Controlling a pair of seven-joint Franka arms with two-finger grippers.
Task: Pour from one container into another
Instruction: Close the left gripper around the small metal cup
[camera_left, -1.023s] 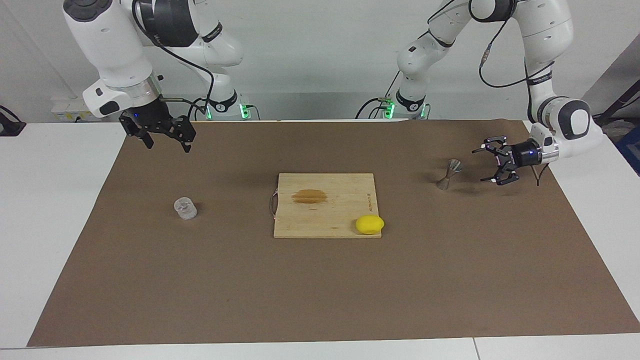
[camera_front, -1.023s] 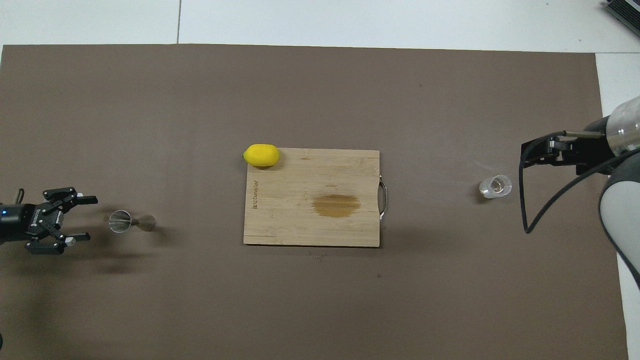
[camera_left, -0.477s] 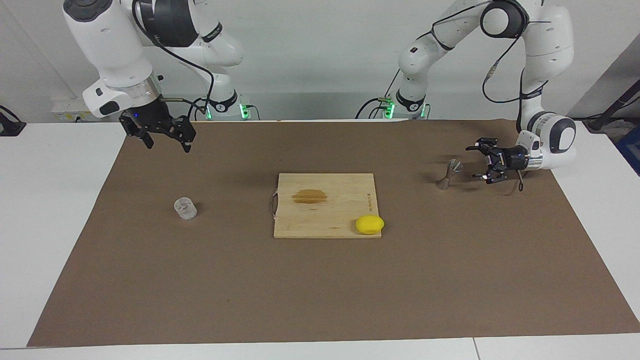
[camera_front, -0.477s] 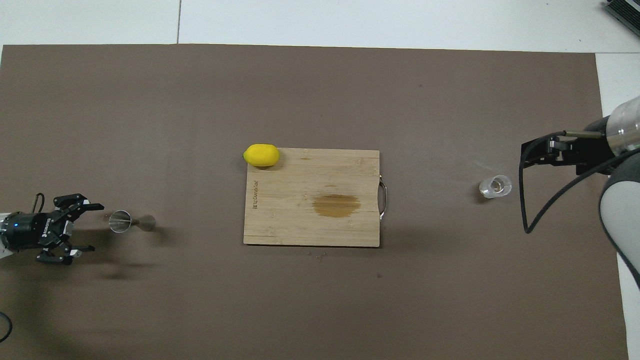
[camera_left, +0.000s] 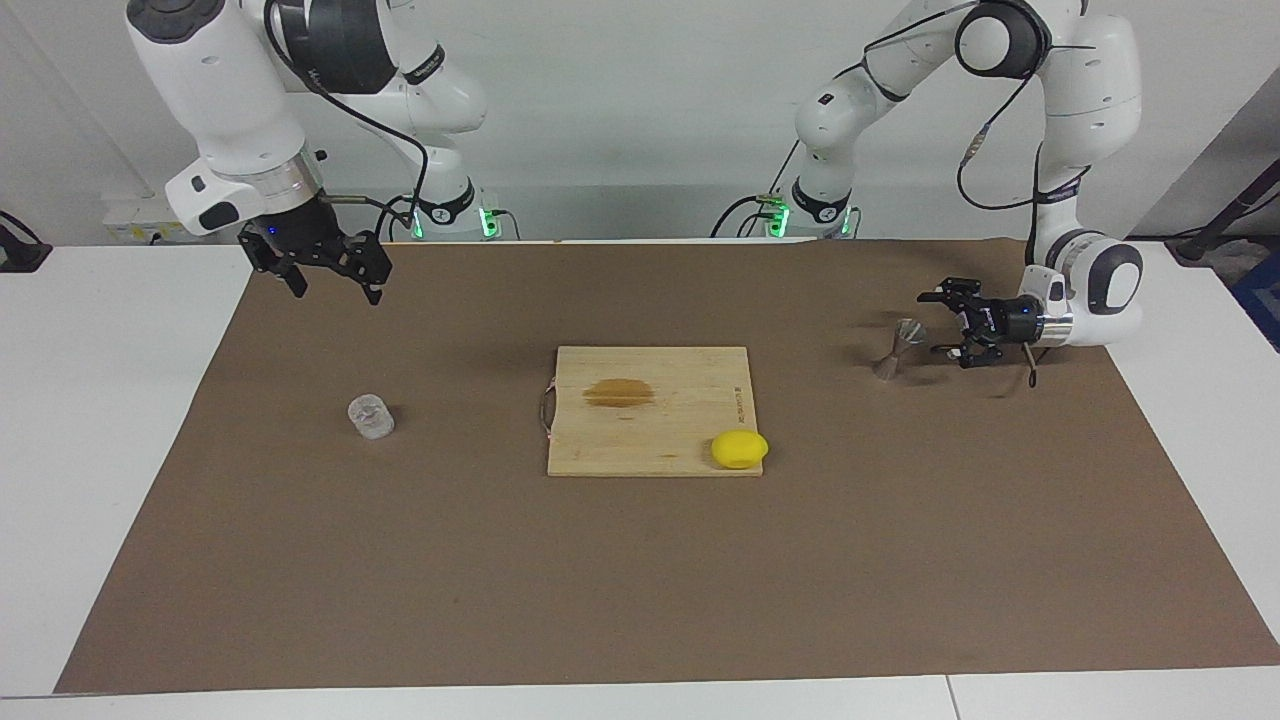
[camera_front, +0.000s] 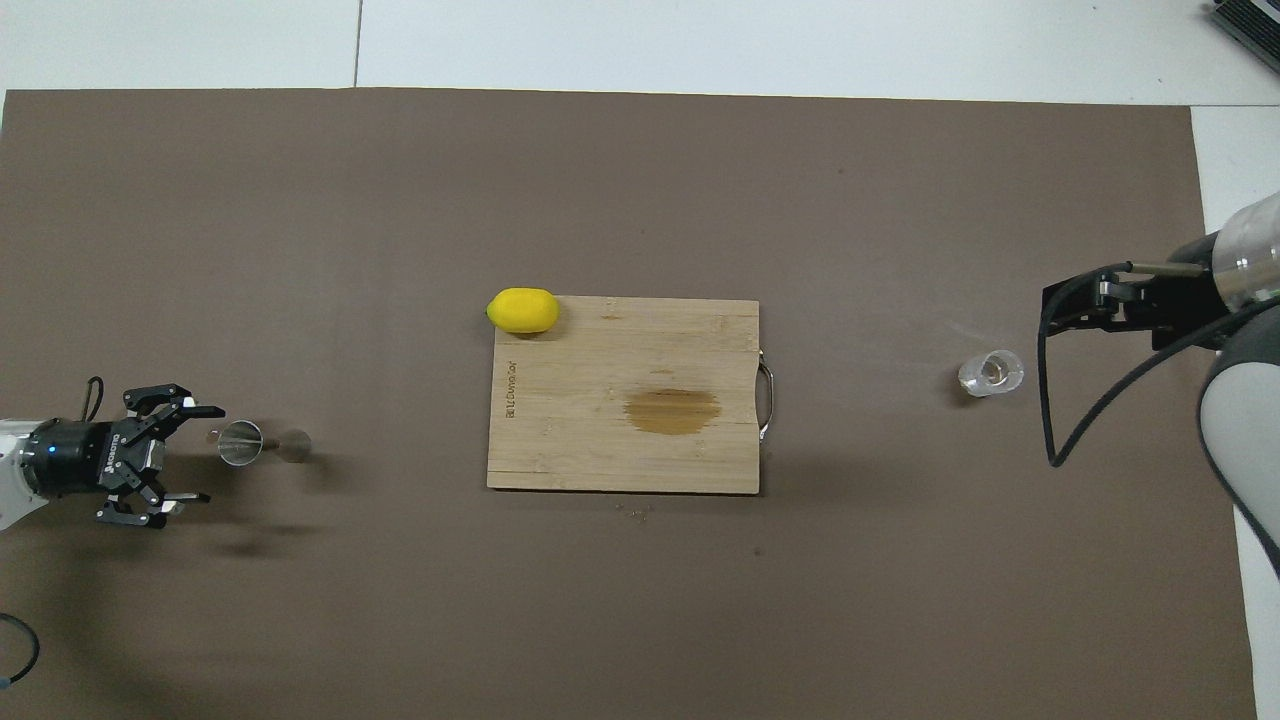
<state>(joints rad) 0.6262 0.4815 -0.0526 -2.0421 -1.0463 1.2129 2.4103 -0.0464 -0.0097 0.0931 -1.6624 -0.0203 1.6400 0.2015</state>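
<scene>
Jigger (camera_left: 898, 349) upright | left end effector (camera_left: 942, 324) wide open just beside it: close level on waist | right end effector (camera_left: 331, 278) open above bench, waits | glass (camera_left: 371, 417) untouched

Two high, opposed cameras share the brown mat (camera_left: 640, 580)

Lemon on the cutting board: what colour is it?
Bright yellow all over; the lemon shows best in the overhead view.

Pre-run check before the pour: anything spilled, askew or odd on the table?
Mostly fine. One oddity: a brown stain in the middle of the cutting board. Glass cup and jigger stand upright; nothing else stands out.
</scene>
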